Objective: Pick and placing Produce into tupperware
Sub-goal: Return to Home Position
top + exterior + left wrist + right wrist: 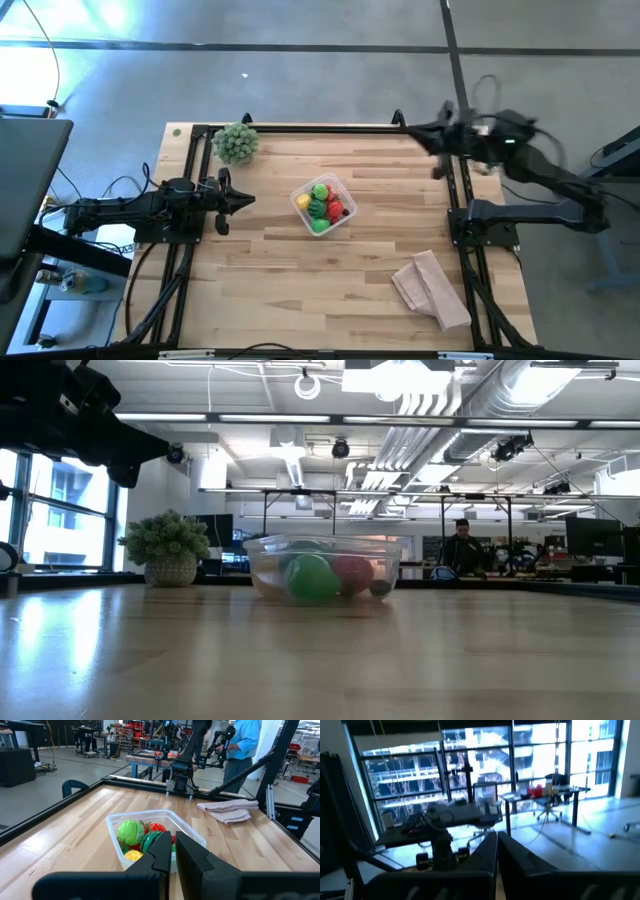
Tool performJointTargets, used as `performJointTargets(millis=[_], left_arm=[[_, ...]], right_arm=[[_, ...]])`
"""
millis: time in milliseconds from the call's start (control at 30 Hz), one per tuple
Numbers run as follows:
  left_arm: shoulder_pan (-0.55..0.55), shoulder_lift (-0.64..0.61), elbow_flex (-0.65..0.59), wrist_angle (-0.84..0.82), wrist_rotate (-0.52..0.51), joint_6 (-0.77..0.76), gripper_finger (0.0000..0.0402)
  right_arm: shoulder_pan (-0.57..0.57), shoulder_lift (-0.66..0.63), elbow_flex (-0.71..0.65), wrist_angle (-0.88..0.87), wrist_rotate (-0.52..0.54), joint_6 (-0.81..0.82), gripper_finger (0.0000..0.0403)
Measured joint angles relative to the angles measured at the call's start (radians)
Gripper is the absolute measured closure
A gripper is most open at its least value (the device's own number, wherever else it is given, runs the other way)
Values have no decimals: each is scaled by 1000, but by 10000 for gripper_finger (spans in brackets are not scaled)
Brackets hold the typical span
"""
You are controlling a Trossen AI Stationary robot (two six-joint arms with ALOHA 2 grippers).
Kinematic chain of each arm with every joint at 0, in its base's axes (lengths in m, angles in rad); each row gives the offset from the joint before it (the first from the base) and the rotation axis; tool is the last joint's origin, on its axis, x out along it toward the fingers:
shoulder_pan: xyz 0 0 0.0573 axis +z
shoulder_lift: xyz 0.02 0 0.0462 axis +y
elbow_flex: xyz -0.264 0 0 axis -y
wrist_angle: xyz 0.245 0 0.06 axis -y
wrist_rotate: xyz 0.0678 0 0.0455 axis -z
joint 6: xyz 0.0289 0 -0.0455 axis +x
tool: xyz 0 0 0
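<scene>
While the produce (322,203) sits heaped in the tupperware (297,200) mid-bench, my left gripper (244,199) rests at the bench's left edge, fingers pressed together. My right gripper (497,839), likewise closed, hangs over the far right corner. Light, slick toys, I judge: pinch across the middle.

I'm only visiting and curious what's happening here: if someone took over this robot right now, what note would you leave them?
Left gripper: shut, empty, at the table's left edge, pointing toward the tupperware.
Right gripper: shut, empty, held up at the table's far right corner.
Produce: red, green and yellow pieces lie inside the tupperware, mid-table. None shows loose on the wood.
Tan cloth lies near the right side and the spiky plant stands at the far left; neither is part of the job.
Done: packing, as far as can be seen.
Left: probably only parking the arms.
</scene>
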Motion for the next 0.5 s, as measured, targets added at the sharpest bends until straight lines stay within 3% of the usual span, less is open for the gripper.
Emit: performJointTargets(millis=[133, 267, 400, 500], left_arm=[[0, 0, 0, 0, 0, 0, 387], [0, 0, 0, 0, 0, 0, 387], [0, 0, 0, 0, 0, 0, 387], [0, 0, 0, 0, 0, 0, 387]], right_arm=[[0, -111, 91, -109, 41, -50, 399], [0, -246, 98, -151, 86, -66, 399], [0, -384, 6, -194, 144, -41, 399], [0, -471, -115, -64, 147, 9, 399]])
